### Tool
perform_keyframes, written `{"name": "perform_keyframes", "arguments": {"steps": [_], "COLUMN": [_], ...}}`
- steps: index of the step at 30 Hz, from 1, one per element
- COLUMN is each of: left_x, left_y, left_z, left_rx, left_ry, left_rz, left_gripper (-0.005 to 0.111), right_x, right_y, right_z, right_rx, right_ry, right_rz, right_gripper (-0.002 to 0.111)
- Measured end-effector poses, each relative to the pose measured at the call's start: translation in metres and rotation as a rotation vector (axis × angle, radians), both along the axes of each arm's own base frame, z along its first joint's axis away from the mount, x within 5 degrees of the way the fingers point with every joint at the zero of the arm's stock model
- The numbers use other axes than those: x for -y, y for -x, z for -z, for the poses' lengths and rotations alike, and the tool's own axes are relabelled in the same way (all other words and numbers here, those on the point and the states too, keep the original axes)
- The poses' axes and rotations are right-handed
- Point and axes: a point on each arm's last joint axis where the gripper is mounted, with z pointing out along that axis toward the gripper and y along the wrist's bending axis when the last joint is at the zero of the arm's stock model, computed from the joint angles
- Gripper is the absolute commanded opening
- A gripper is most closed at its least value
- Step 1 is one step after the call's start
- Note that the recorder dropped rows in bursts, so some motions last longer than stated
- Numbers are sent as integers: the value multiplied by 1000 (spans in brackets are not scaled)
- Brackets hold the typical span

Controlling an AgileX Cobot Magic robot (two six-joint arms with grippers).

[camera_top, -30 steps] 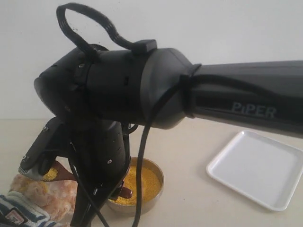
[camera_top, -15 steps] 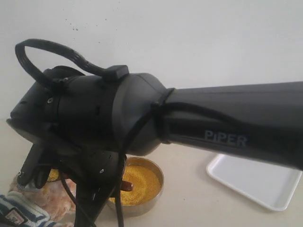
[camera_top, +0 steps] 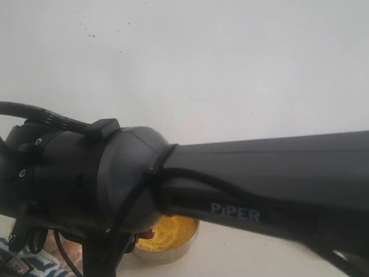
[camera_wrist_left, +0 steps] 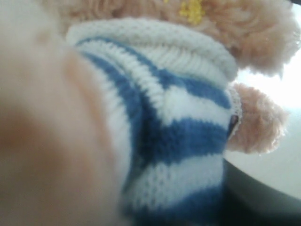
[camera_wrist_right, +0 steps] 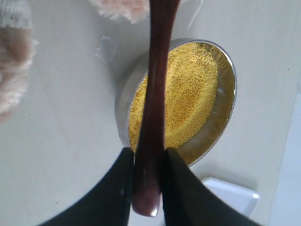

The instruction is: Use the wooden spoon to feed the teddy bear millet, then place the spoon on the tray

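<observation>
The teddy bear (camera_wrist_left: 178, 122) fills the left wrist view: striped shirt, fluffy fur, a few yellow grains (camera_wrist_left: 190, 9) stuck near its chin. Its torso sits right in my left gripper's jaws; the fingers themselves are mostly hidden by it. Only a strip of the bear's shirt (camera_top: 26, 268) and a patch of its fur show at the exterior view's bottom left. My right gripper (camera_wrist_right: 148, 153) is shut on the slim handle of the wooden spoon (camera_wrist_right: 157, 70). The handle runs over the steel bowl (camera_wrist_right: 225, 122) of millet (camera_wrist_right: 188, 94) toward the bear's fur (camera_wrist_right: 117, 9); the spoon's bowl is out of view. A tray corner (camera_wrist_right: 233, 195) lies beside the steel bowl.
The right arm's black body (camera_top: 230, 190) crosses most of the exterior view and hides the tray and both grippers there. Below it the bowl of millet (camera_top: 170, 231) stands on the pale table (camera_wrist_right: 61, 141). A white wall is behind.
In the exterior view the right arm has sunk lower and shifted left, now covering the tray, its own gripper and most of the bear. The bowl has stayed put.
</observation>
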Motion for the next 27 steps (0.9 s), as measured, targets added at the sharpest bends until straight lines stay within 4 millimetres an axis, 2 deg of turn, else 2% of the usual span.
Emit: {"name": "perform_keyframes", "arguments": {"steps": [7,15,27], "left_x": [0,0,0], "left_y": [0,0,0], "left_z": [0,0,0], "left_rx": [0,0,0], "left_ry": [0,0,0], "left_rz": [0,0,0], "left_gripper": [6,6,6], "right_x": [-1,4,-3], "right_y": [0,6,15], "right_z": [-1,13,10], "right_rx": [44,100,182], "right_ry": [6,79,75], "right_rz": [4,-15,-37], "right_gripper": [0,0,0]}}
